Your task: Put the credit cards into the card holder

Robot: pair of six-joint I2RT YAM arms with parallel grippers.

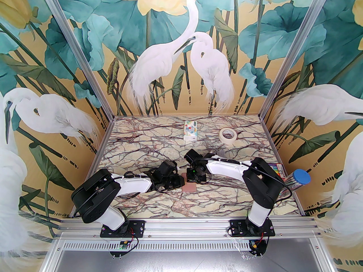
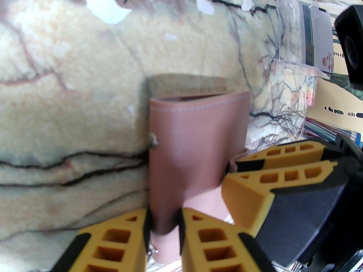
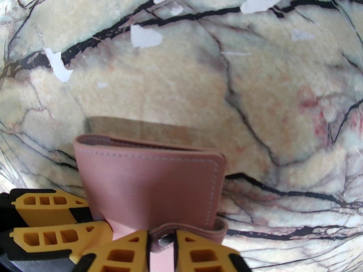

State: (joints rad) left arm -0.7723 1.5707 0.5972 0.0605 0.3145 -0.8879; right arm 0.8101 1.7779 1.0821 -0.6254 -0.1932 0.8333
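Card holder (image 1: 189, 186) is mid-surface (image 1: 147, 152). Left hand (image 2: 164, 220) pinches its cover from 9 o'clock. Right hand (image 3: 161, 238) pinches the snap tab at about 3 o'clock. Probably opposed grips to peel it open. Dark-striped credit card (image 2: 317, 38) lies at 1 o'clock in the left wrist view, well apart.

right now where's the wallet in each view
top external: wallet mid-table, at the tips of both arms.
left wrist: centre of the picture, its near edge pinched in the left pincer.
right wrist: lower centre, its snap tab between the right pincer fingers.
shared landmark: the veined marble table under it.
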